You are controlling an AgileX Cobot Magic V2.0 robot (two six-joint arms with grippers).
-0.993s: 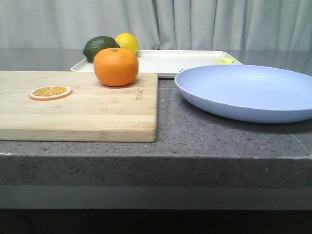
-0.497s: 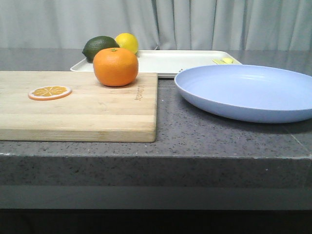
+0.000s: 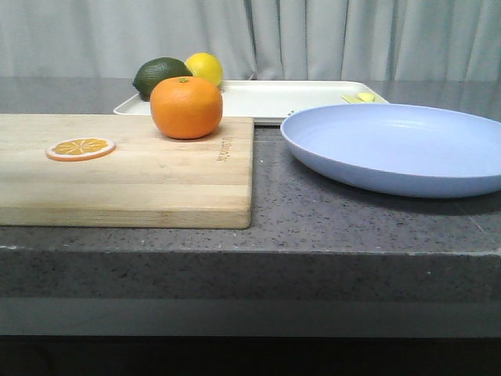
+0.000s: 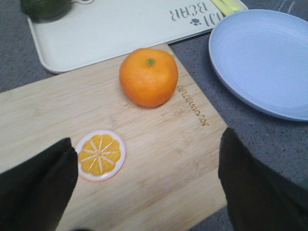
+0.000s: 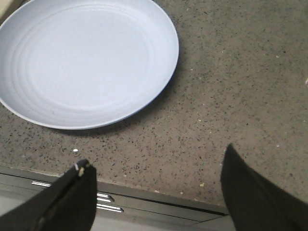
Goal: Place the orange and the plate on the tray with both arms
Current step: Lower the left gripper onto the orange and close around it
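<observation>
The orange [image 3: 186, 106] sits at the far right corner of a wooden cutting board [image 3: 156, 184]; it also shows in the left wrist view [image 4: 148, 76]. The pale-blue plate [image 3: 399, 147] lies on the grey counter to the right, also in the right wrist view [image 5: 86, 60]. The cream-white tray [image 3: 282, 98] lies behind both. My left gripper [image 4: 149, 185] is open and empty above the board's near part, short of the orange. My right gripper [image 5: 156, 192] is open and empty over the counter's front edge, near the plate's rim. Neither gripper shows in the front view.
A thin orange slice [image 3: 81, 147] lies on the board's left part. A dark green lime [image 3: 161, 76] and a yellow lemon [image 3: 204, 68] sit at the tray's far left. A small yellow-green item [image 3: 362, 98] lies on the tray's right end. A curtain hangs behind.
</observation>
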